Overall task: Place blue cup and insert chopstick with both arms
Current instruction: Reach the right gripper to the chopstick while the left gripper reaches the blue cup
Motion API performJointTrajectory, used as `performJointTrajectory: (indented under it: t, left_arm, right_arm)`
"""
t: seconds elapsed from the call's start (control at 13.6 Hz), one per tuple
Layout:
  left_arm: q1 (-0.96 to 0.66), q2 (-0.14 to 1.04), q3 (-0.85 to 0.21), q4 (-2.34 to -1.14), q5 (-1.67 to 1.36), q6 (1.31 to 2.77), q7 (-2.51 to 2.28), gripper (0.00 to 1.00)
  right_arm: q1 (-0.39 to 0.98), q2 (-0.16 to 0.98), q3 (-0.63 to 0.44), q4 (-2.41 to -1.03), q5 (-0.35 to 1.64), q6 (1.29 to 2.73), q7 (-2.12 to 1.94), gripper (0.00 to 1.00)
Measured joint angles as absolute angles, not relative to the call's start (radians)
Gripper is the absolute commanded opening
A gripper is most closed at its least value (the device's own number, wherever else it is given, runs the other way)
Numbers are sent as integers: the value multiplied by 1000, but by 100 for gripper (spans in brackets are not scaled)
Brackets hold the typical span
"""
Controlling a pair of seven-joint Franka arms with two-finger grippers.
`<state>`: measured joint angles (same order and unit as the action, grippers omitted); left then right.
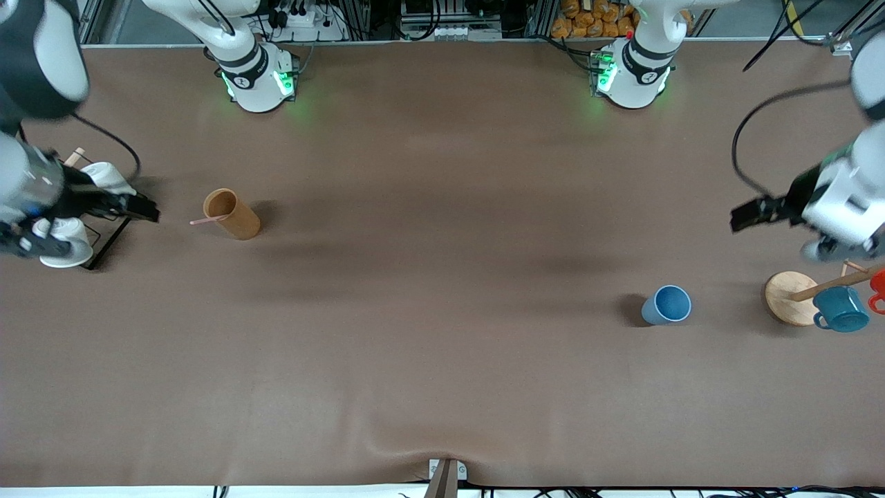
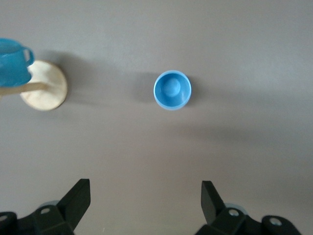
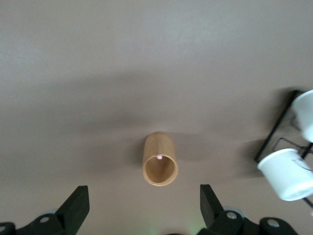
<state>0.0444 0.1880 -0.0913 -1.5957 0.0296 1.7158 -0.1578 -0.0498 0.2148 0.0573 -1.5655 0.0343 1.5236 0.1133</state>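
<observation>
Well apart: blue cup point(image 1: 667, 305), left fingers point(image 2: 78, 196) spread.

I see a matt brown table point(image 1: 442, 290), smooth like paper or cloth. Below my left gripper point(image 2: 145, 203), the blue cup point(image 2: 172, 90) looks smooth, faintly glossy plastic. Below my right gripper point(image 3: 145, 205), the tan cylinder point(image 3: 159, 158) looks like matt wood.
</observation>
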Motion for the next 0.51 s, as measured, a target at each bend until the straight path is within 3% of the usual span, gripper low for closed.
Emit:
performJointTrajectory:
  t: [0.37,0.51]
  left_arm:
    - [75,274,-90,-1758,30,2021,-158,100]
    - [86,298,-90,-1795,30,2085,-157,97]
  right_arm:
    - [-72,421,28,-1564,122,1495,113,97]
    - [-74,466,24,-1562,123,1461,112,79]
